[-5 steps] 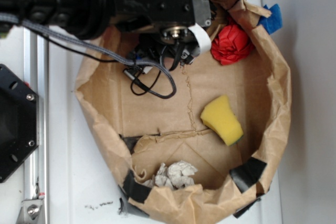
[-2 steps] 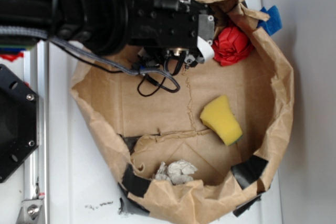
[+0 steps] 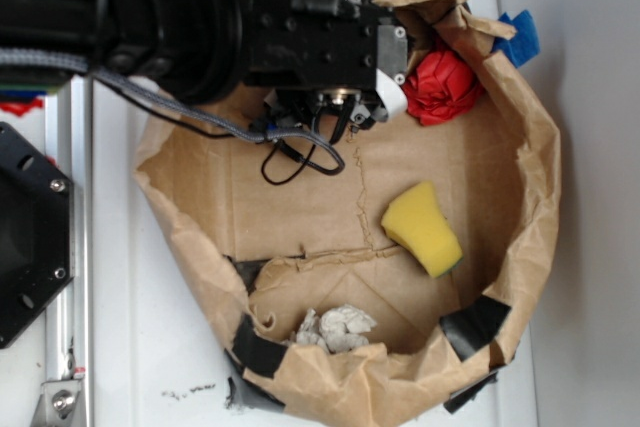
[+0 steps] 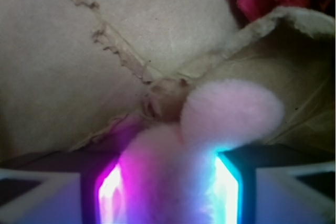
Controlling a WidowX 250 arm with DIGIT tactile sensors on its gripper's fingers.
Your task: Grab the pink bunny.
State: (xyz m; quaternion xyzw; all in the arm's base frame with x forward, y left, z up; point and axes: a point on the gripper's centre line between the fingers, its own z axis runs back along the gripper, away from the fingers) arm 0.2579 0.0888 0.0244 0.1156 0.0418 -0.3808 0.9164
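End effector (image 4: 168, 192) pinching pink bunny (image 4: 210, 129) between lit fingers (image 4: 113, 192) | bunny at 12 o'clock of paper bag (image 3: 530, 197) | red paper ball (image 3: 440, 85) at 1 o'clock | yellow sponge (image 3: 422, 229) mid-bag

bunny (image 4: 210, 129) between claw (image 4: 168, 192) fingers | sponge (image 3: 422, 229), paper ball (image 3: 440, 84) in bag (image 3: 520, 247)

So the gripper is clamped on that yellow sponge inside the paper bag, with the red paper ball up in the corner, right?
Not the sponge. The wrist view shows the gripper closed on the pink bunny. The yellow sponge lies free on the floor of the paper bag; the red paper ball is in the corner.
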